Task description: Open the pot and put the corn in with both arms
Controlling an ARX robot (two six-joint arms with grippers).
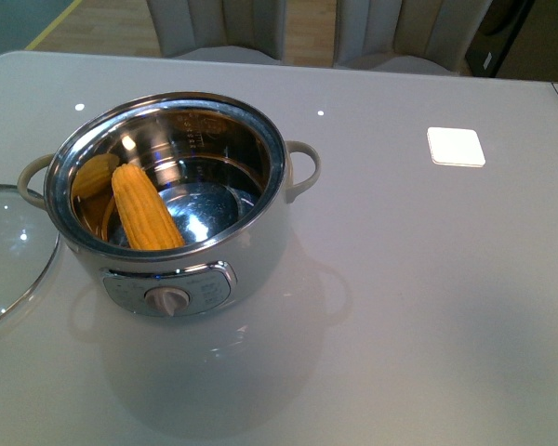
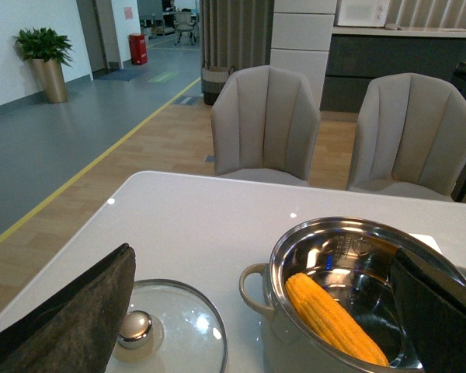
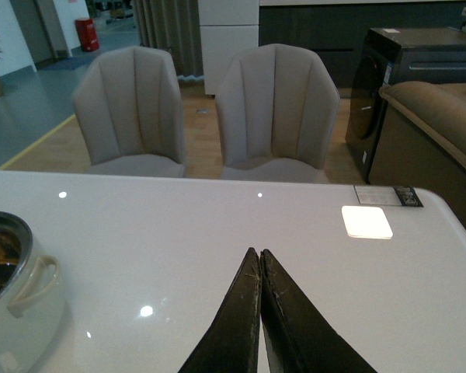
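so we see the corn [image 1: 146, 207] leaning inside the open pot [image 1: 251, 260], lid [image 1: 9, 251] just left of the pot; left gripper [image 2: 264, 326] spread wide, right gripper [image 3: 260, 268] pinched closed, empty.

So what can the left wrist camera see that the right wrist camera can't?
Only the left wrist view shows the corn lying inside the pot, the glass lid on the table beside the pot, a potted plant, and the left gripper's fingers spread wide apart.

Only the right wrist view shows the right gripper closed with nothing in it, and a sofa.

Both show the white table, part of the pot and two grey chairs.
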